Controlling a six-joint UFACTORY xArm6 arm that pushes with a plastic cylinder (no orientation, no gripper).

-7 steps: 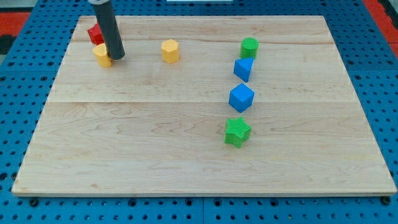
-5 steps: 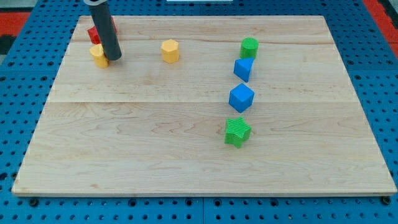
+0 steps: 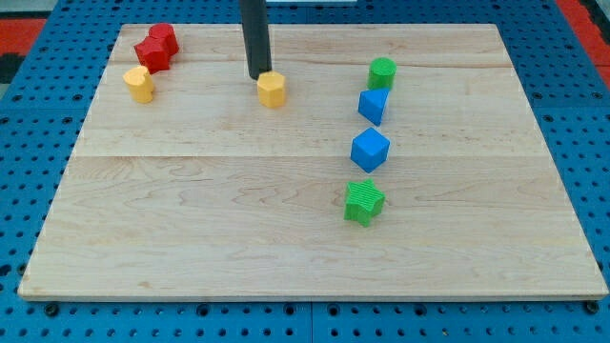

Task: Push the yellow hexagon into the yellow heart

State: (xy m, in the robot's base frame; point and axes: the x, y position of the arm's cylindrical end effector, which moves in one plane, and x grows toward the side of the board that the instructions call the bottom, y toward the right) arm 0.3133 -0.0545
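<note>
my tip (image 3: 258, 76) has no jaws to open and holds nothing, just touching the yellow hexagon (image 3: 272, 90) top-center from its upper left, so pushing probably slides it away from the yellow heart (image 3: 139, 84) at upper left.

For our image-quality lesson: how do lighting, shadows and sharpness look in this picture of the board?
Camera view: even, soft lighting with no glare on the wooden board; the blocks, such as the green star, cast only faint shadows; edges are sharp throughout, including my tip beside the yellow hexagon.
</note>
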